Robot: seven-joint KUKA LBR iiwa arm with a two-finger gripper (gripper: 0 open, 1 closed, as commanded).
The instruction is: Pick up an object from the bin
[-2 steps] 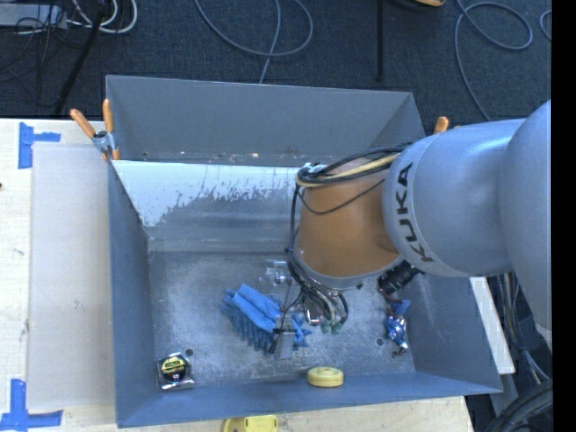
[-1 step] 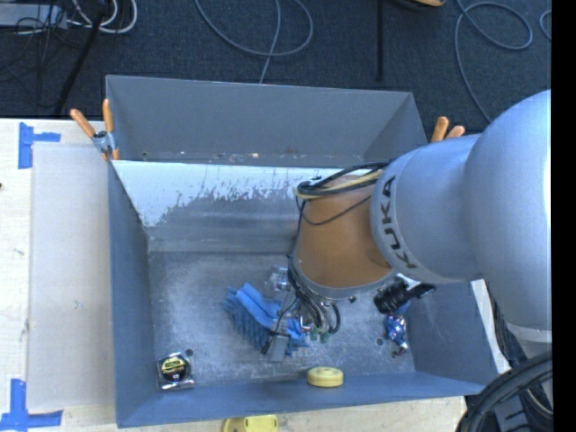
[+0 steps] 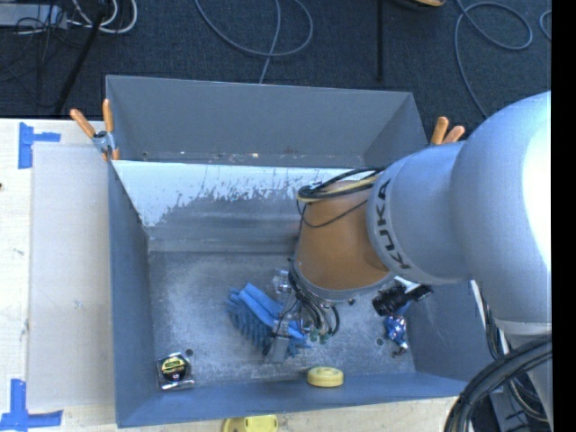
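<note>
My gripper (image 3: 295, 328) hangs low near the bin's front middle, beneath the orange cover. It is right at the right end of a blue brush-like thing (image 3: 252, 311) that lies slanted on the bin floor; whether it touches it I cannot tell. A flat yellow round thing (image 3: 325, 377) lies just in front of the gripper, by the front wall. To the right of the gripper rests a small blue and black thing (image 3: 394, 325).
A black and yellow tape measure (image 3: 175, 370) lies in the front left corner. The arm and its orange cover hide the right middle of the bin floor. The back and left of the floor show bare metal.
</note>
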